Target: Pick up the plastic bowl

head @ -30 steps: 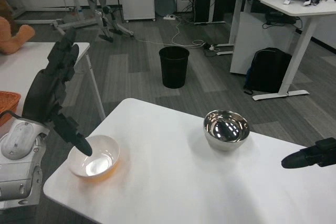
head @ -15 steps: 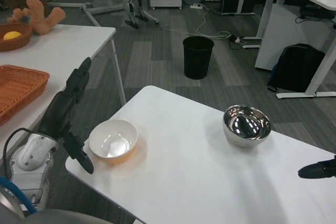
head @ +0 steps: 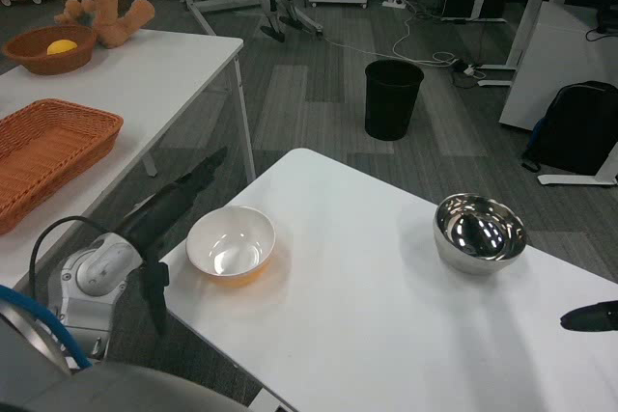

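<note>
At the far left, just off the edge of the white table, the left hand: stretched out long, fingers apart, holding nothing. Reached one second ago with a fingertip over the near rim of the plastic bowl; half a second ago was already out of it, and now hangs beside it, near but not touching, with the thumb hanging down below the table top. Must be read with care, because the whole view has turned and lifted in this time, so much of the shift belongs to the camera. Just to the right, close to the table's left edge, the bowl itself: upright, white inside and orange outside, on the same part of the table as before, so not lifted and probably not pushed. Seems therefore no grip made so far; looks like a first reach given up or being set again, and the task not yet begun in effect. Calls probably for a new approach from the side, with fingers over the rim and thumb under or outside. Further right, the metal bowl, unmoved and not the target. At the far right edge, only a dark tip of the right hand low over the table; cannot tell if open or closed.
</note>
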Robot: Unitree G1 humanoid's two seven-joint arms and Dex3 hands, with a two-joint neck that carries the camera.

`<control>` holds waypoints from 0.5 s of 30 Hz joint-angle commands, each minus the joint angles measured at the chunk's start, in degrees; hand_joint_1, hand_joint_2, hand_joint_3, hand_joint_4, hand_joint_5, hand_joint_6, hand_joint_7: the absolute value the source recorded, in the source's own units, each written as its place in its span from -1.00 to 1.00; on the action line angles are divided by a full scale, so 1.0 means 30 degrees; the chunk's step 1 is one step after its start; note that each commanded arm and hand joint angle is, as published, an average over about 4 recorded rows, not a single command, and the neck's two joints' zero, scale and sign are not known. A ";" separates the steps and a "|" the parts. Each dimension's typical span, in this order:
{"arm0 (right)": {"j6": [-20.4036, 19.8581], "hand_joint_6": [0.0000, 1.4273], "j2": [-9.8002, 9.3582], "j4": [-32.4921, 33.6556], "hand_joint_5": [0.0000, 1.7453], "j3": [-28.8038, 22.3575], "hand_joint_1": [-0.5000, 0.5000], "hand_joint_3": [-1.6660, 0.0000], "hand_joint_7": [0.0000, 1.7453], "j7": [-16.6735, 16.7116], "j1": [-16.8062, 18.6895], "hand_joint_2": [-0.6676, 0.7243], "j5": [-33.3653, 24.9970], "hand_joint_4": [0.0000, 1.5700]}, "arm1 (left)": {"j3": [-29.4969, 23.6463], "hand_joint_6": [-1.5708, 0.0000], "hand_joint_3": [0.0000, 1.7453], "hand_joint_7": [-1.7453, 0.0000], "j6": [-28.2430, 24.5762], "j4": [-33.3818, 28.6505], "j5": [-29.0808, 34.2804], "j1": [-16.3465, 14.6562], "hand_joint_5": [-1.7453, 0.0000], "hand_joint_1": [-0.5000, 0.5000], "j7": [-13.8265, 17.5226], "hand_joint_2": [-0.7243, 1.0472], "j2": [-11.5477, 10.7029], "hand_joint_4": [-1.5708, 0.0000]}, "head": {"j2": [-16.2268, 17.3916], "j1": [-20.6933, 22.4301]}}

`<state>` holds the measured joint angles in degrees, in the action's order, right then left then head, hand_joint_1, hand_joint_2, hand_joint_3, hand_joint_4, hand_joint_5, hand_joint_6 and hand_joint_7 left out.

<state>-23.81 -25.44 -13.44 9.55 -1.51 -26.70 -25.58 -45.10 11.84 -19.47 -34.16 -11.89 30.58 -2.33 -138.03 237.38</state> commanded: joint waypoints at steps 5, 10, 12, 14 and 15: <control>-0.0309 -1.00 -0.0485 -0.0720 -1.00 0.0668 -0.92 1.00 -1.00 0.0006 -0.0695 0.36 -0.0732 -1.00 | 0.4120 1.00 -0.95 1.00 -0.3801 -0.2432 -0.6674 0.0302 1.00 -1.00 0.3238 -1.00 -0.0541 1.00 | 0.0066 0.0386; -0.0478 -1.00 -0.0602 -0.1218 -1.00 0.0895 -0.92 1.00 -1.00 0.0006 -0.0710 0.36 -0.1106 -1.00 | 0.5980 1.00 -0.93 1.00 -0.4804 -0.2432 -0.8960 0.0896 1.00 -1.00 0.3546 -0.92 -0.1156 1.00 | 0.0095 0.0633; -0.0624 -1.00 -0.0661 -0.1431 -1.00 0.1042 -0.92 1.00 -1.00 0.0006 -0.0710 0.36 -0.1333 -1.00 | 0.6537 1.00 -0.95 1.00 -0.4855 -0.2425 -0.9604 0.1445 1.00 -1.00 0.3546 -0.87 -0.1376 1.00 | 0.0085 0.0681; -0.0734 -1.00 -0.0690 -0.1599 -1.00 0.1181 -0.92 1.00 -1.00 0.0006 -0.0710 0.36 -0.1552 -1.00 | 0.7006 1.00 -1.00 1.00 -0.4885 -0.2432 -0.9985 0.1958 1.00 -1.00 0.3546 -0.82 -0.1581 1.00 | 0.0072 0.0715; -0.0785 -1.00 -0.0705 -0.1665 -1.00 0.1239 -0.92 1.00 -1.00 0.0006 -0.0710 0.36 -0.1618 -1.00 | 0.7174 1.00 -1.00 1.00 -0.4907 -0.2432 -1.0044 0.2111 1.00 -1.00 0.3546 -0.80 -0.1705 1.00 | 0.0074 0.0730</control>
<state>-24.82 -27.02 -18.00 12.97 -1.52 -28.09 -29.66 -24.29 -2.64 -26.69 -63.31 -6.35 40.93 -6.25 -137.81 239.52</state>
